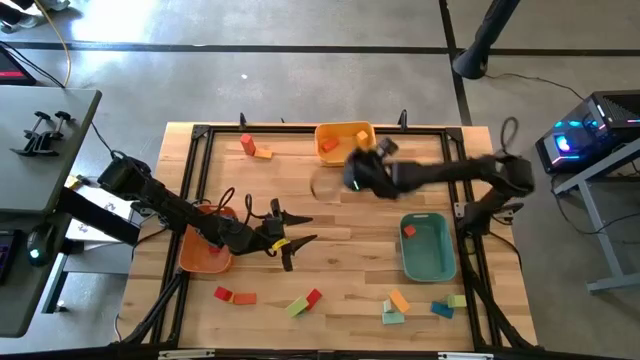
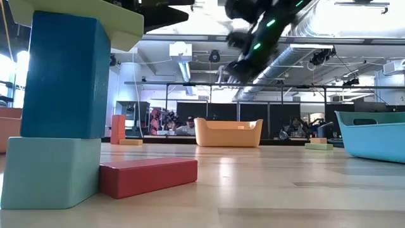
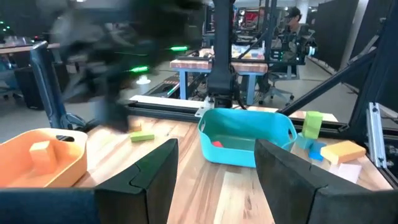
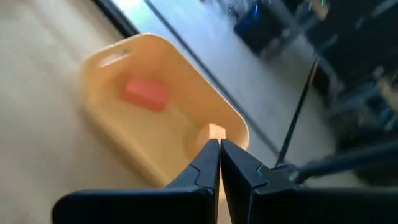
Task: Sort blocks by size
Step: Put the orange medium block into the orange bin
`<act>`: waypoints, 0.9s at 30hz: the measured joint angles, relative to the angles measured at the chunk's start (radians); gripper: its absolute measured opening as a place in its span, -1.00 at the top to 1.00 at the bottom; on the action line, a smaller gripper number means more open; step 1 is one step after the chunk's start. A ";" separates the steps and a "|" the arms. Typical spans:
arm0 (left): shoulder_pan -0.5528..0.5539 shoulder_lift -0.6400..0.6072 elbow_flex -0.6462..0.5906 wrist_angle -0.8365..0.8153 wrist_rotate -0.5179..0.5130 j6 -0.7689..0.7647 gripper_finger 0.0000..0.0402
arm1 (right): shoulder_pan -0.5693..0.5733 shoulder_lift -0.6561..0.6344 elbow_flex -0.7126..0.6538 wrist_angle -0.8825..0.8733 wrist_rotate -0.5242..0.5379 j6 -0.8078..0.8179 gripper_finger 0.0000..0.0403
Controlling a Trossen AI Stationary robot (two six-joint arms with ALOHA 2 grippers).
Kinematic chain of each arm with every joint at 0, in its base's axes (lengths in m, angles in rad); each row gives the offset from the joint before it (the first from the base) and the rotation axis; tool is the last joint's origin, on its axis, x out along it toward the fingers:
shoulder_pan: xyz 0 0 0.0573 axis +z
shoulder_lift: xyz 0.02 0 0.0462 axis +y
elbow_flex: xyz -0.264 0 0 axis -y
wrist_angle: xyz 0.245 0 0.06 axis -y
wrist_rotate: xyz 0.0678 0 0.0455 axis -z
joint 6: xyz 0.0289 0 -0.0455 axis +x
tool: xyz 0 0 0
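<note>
Right tool (image 4: 219, 163): fingers pressed together, empty, above the yellow tray (image 4: 163, 118) holding a red block (image 4: 145, 93). Left tool (image 1: 290, 241): fingers part open, empty, beside the orange tray (image 1: 205, 252). Teal tray (image 1: 428, 248): one red block. Remaining blocks (image 1: 394, 308): some scattered on the bench (image 1: 340, 270), an orange one in the yellow tray.

Nothing readable is showing anywhere from where I am standing: no label, brand, number or sign is appearing on the blocks, the trays, the table or the arms, and the room behind is offering only shapes and lights too small to read.
</note>
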 joint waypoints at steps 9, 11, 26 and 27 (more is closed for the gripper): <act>-0.024 0.002 0.004 -0.016 -0.126 0.009 0.02 | 0.464 -0.306 -0.302 0.044 -0.044 0.233 0.95; -0.036 0.008 0.023 -0.037 -0.212 0.023 0.05 | 0.542 -0.340 -0.356 0.102 -0.050 0.301 0.95; -0.159 0.010 0.316 -0.342 -0.028 0.201 0.28 | 0.657 -0.223 -0.585 0.889 -0.087 0.161 0.36; -0.169 0.010 0.323 -0.343 -0.001 0.202 0.28 | 0.657 -0.204 -0.584 0.935 -0.112 0.107 0.32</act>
